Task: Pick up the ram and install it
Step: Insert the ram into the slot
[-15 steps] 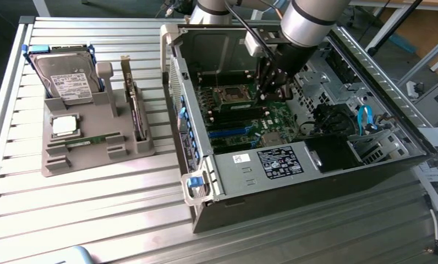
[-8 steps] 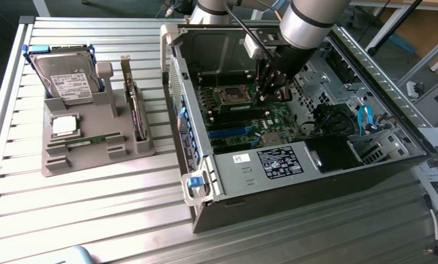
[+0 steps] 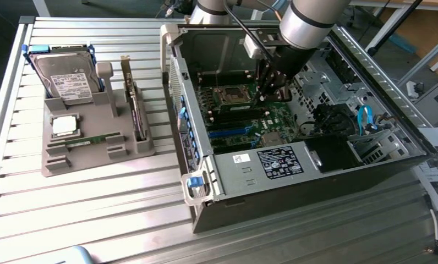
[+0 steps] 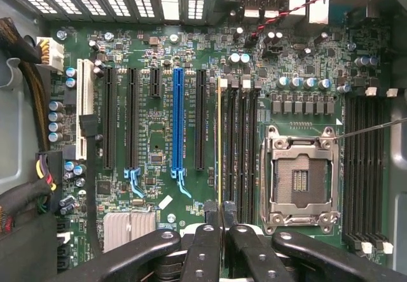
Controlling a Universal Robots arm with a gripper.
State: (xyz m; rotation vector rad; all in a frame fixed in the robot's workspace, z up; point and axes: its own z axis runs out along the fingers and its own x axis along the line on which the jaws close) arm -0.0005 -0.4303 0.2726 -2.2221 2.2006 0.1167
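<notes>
**Ram poised edge-on over the memory slots**

Well off from the pincer, toward the exterior view's left, we see a grey holder [image 3: 94, 157] on the worktop [image 3: 94, 220] propping up the hard drive [image 3: 66, 80]. Inside the open computer case [image 3: 204, 181], the pincer [image 4: 220, 228] is clamped on the ram [image 4: 220, 142]. The stick hangs edge-on beyond its tips, in line with the memory slots [image 4: 238, 148] beside the CPU socket [image 4: 299, 180]. We judge this lets it seat straight.

Exterior view high, oblique; wrist view behind gripper [image 4: 220, 211], over shared motherboard [image 4: 152, 142]
</notes>
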